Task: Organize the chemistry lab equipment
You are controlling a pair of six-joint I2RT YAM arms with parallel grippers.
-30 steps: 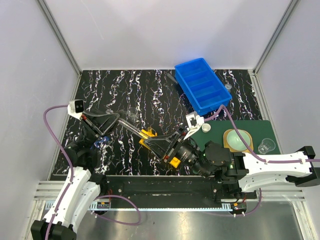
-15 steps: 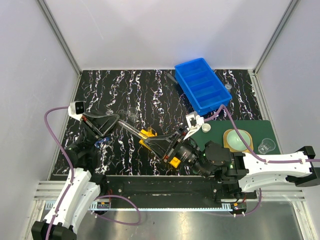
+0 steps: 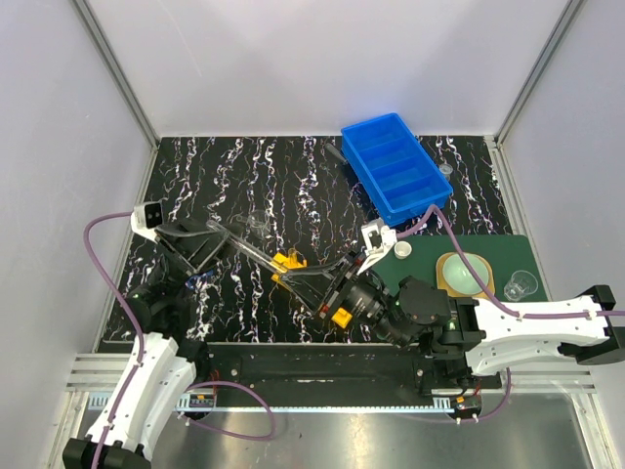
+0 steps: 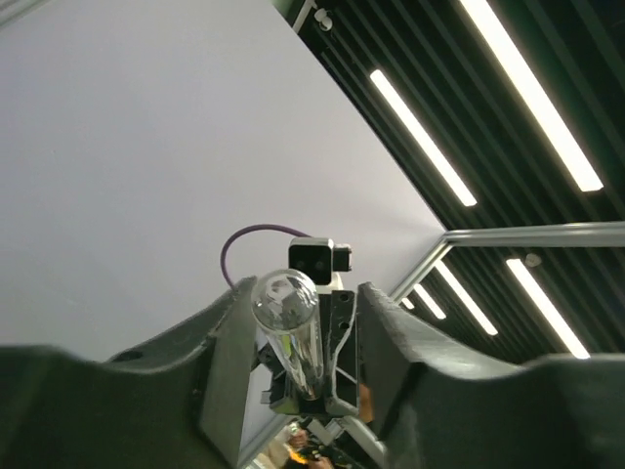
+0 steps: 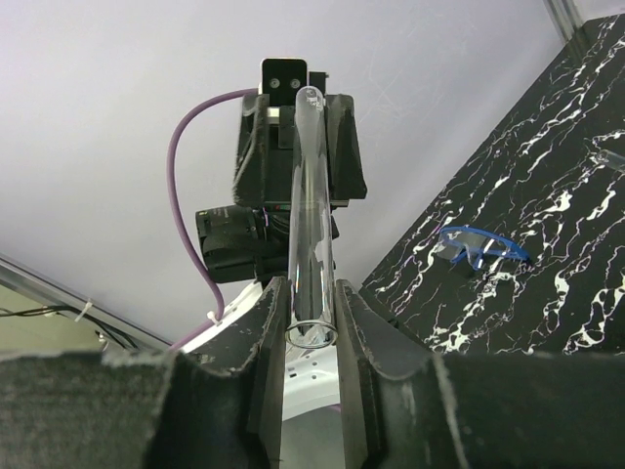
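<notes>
Glass tube (image 5: pixel 308 195) tight in right hand (image 5: pixel 311 289)

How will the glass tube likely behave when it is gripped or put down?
The tube is thin clear glass, so it is probably fragile and slippery in the right gripper. It is long and round, so it would likely roll if laid flat.

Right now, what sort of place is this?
Likely a robot test cell staged as a chemistry bench: plain white walls around a black marbled table, a blue divided bin, a glass test tube.
</notes>
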